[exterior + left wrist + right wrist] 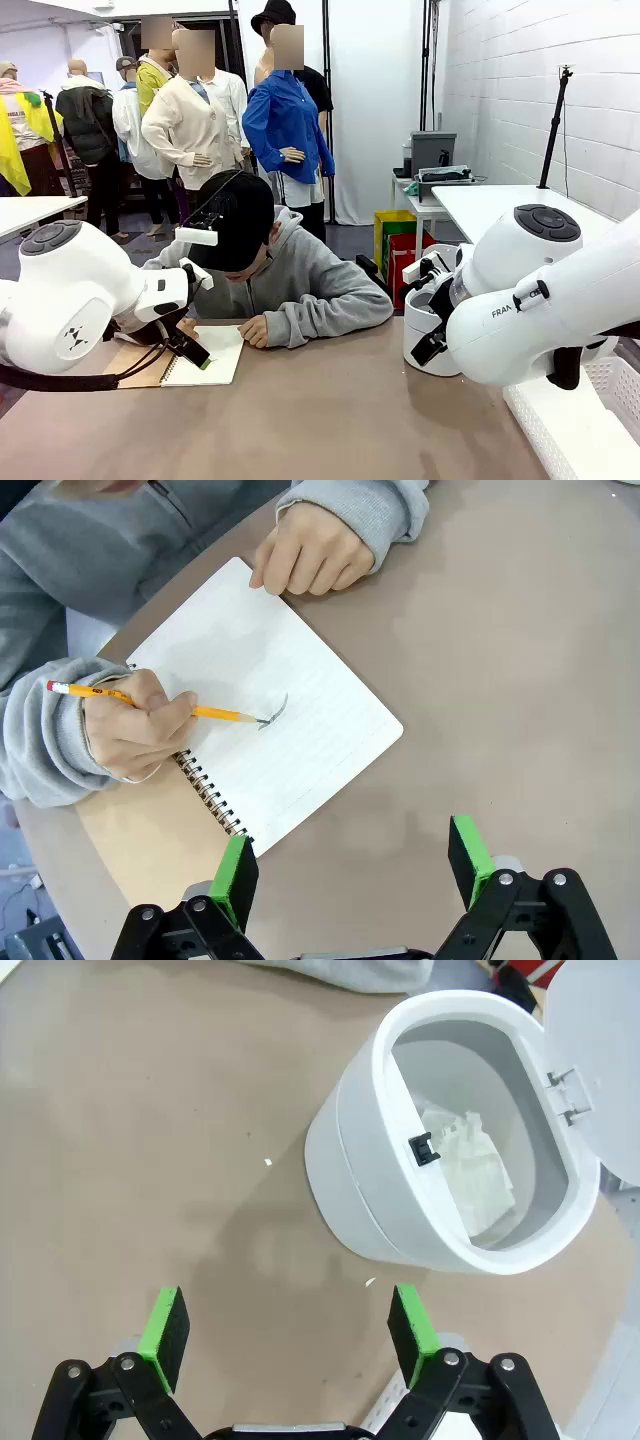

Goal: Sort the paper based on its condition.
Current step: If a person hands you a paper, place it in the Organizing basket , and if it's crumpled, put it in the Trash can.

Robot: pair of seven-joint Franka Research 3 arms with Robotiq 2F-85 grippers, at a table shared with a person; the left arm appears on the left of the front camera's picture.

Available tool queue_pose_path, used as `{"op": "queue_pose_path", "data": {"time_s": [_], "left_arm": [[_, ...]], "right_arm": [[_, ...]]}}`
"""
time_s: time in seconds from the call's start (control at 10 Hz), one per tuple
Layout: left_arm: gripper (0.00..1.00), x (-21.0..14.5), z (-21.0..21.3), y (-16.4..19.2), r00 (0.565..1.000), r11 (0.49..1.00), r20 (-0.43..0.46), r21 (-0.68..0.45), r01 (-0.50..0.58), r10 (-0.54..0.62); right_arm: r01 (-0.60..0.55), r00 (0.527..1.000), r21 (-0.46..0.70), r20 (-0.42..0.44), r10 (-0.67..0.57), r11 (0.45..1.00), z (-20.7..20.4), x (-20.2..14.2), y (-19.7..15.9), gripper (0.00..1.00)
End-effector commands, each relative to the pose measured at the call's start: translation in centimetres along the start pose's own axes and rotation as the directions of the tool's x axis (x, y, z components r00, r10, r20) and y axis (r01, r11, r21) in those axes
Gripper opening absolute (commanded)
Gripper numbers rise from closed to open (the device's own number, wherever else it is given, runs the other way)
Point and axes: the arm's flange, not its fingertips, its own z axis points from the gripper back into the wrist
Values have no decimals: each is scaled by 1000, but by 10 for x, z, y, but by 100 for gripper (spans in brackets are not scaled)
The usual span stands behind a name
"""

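Front view — you look across the brown table (330, 420) at a person in a grey hoodie bent low over an open spiral notebook (205, 355). The left gripper (196, 352) hangs just above the notebook's near edge; from here you cannot tell how wide its jaws stand. The right arm bulks in from picture right, in front of a white bin (415, 330). A white lattice basket (618, 385) sits at the table's right corner.

Left wrist view — the left gripper (352, 865) is spread wide with nothing between its green pads (236, 878), poised over bare table just beside the notebook's (290, 730) lower corner. The notebook lies open on its brown kraft cover (140, 840), white page up. One hand (135, 725) holds a yellow pencil (150, 702) with its tip on the page, beside a short curved grey mark. The person's other hand (310, 560) rests curled at the page's far corner.

Right wrist view — the right gripper (288, 1330) is likewise wide apart and empty, over bare table. Just beyond it stands the white bin (350, 1160), lid (600, 1060) flipped up. The crumpled paper (470, 1165) lies at the bottom of the bin, well apart from the pads (165, 1332).
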Motion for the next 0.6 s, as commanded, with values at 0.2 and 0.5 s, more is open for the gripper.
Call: {"op": "queue_pose_path", "data": {"time_s": [0.2, 0.5], "left_arm": [[100, 0, 0, 0, 1000, 1000, 0, 0, 0, 0], [100, 0, 0, 0, 1000, 1000, 0, 0, 0, 0]], "right_arm": [[0, 1000, 0, 1, 0, 1000, 0, 0, 0, 100], [0, 1000, 0, 1, 0, 1000, 0, 0, 0, 100]]}}
